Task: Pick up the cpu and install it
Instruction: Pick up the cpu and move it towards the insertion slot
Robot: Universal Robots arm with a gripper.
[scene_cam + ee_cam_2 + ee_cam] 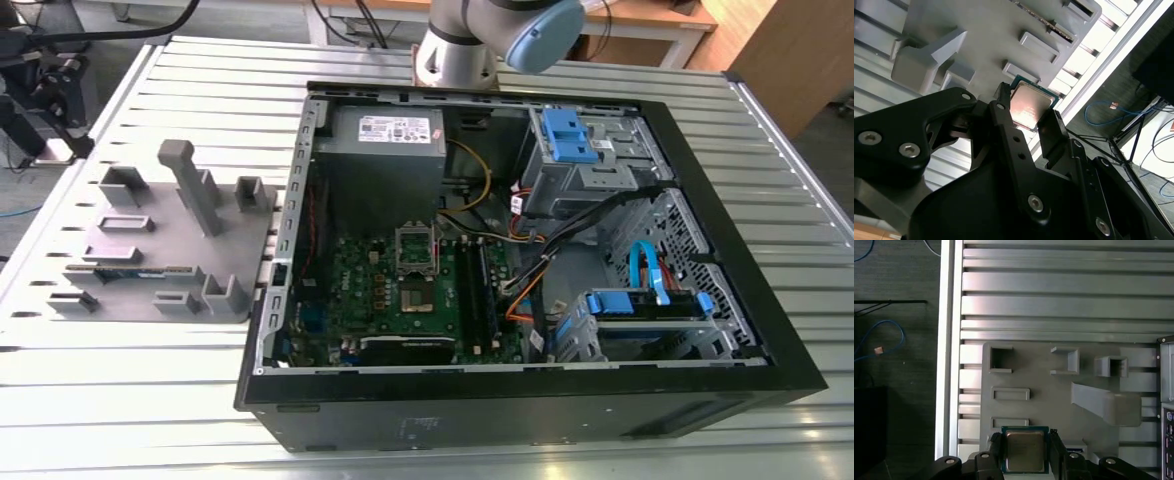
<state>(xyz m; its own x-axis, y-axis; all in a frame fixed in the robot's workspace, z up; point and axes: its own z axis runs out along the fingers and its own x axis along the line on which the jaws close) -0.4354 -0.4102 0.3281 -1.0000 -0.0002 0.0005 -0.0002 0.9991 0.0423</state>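
The gripper's matte black fingers pinch the cpu by two opposite edges. The cpu is a flat square chip with a dull silver lid and a green rim. It hangs over a grey moulded plastic fixture with rectangular pockets. In the exterior view that fixture lies at nine o'clock from the open black computer case. Both sit on a ribbed aluminium table. Beyond the table's edge, a blue cable lies on the dark floor.

In the second wrist view the fingers hide part of the cpu; the exterior view cuts off the arm.
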